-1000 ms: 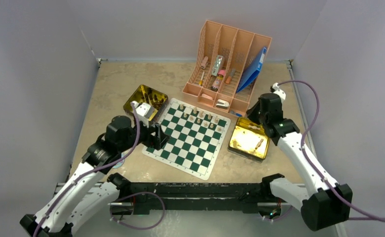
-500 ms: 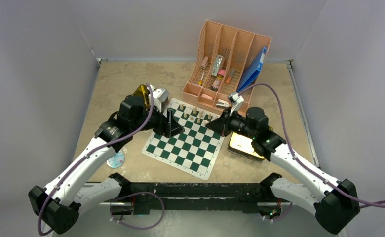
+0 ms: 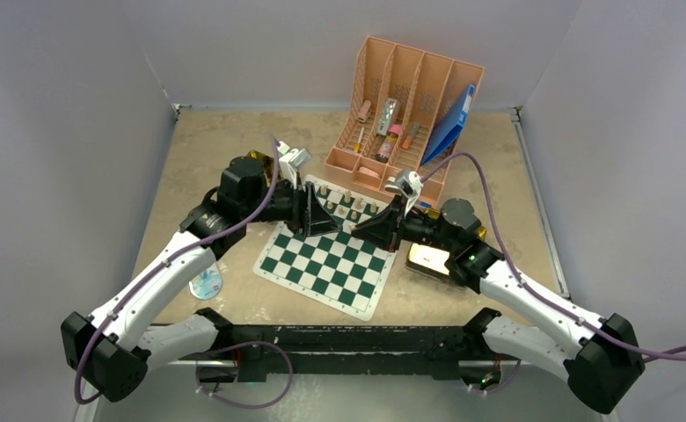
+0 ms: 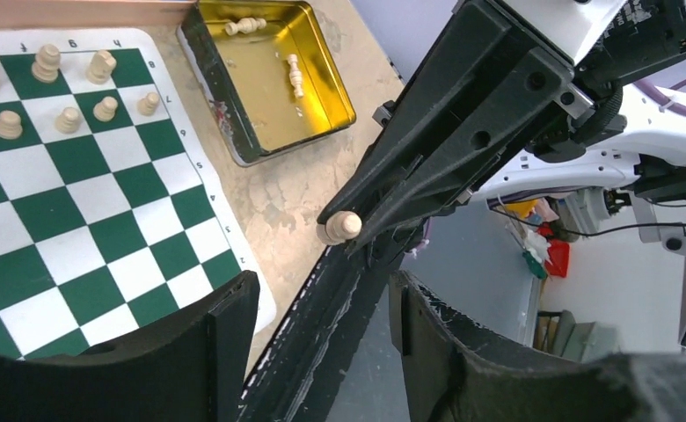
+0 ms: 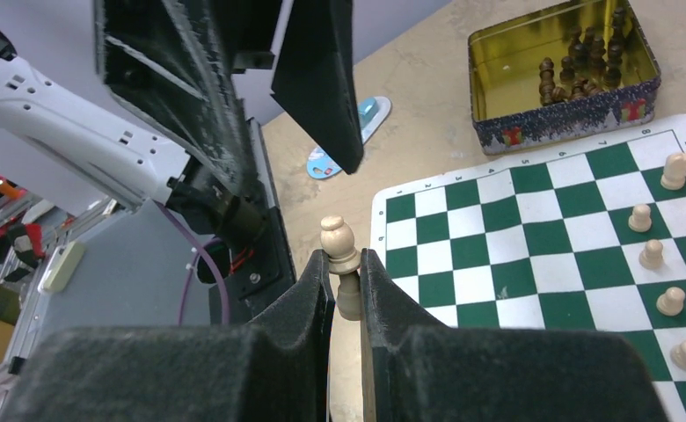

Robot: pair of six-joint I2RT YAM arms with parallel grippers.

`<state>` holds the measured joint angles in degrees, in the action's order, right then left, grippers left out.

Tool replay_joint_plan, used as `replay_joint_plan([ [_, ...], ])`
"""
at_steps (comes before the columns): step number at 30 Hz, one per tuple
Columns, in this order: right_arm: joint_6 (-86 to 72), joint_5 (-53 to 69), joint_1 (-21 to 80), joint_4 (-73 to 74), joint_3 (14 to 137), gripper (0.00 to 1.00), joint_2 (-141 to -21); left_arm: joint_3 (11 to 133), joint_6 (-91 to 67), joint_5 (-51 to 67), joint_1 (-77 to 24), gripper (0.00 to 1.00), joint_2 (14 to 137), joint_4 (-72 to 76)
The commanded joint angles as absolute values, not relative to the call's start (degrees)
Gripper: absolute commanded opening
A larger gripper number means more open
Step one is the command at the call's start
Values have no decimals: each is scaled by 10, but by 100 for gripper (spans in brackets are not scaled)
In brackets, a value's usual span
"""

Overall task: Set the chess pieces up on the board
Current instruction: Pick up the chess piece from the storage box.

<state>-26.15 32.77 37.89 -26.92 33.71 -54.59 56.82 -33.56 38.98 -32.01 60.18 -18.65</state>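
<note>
The green and white board [image 3: 326, 264] lies mid-table with several pale chess pieces [image 3: 350, 204] along its far edge. My right gripper [image 5: 344, 264] is shut on a pale tan chess piece [image 5: 340, 249], whose round head sticks out past the fingertips. It hovers over the board's right side [image 3: 368, 230]. My left gripper [image 3: 316, 218] faces it from the left, a short way off. In the left wrist view the held piece [image 4: 341, 227] shows beyond my left gripper [image 4: 320, 290], which is open with nothing between its fingers.
A gold tin [image 4: 326, 83] right of the board holds two pale pieces [image 4: 295, 75]. Another gold tin [image 5: 498, 40] at the board's far left corner holds dark pieces [image 5: 586, 70]. A pink organizer [image 3: 410, 114] stands behind. A blue disc [image 3: 206, 285] lies near left.
My right arm swung from the right tin to over the board, carrying the pale piece. My left arm moved farther in and right to face it, and its jaws narrowed.
</note>
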Motion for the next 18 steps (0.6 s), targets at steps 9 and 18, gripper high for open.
replay_joint_plan([
  [9, -258, 357, 394, -313, 351, 8, -551, 579, -387, 438, -320, 46, 624, -116],
  [18, -273, 346, 404, -329, 353, 10, -560, 577, -392, 448, -321, 41, 654, -118],
])
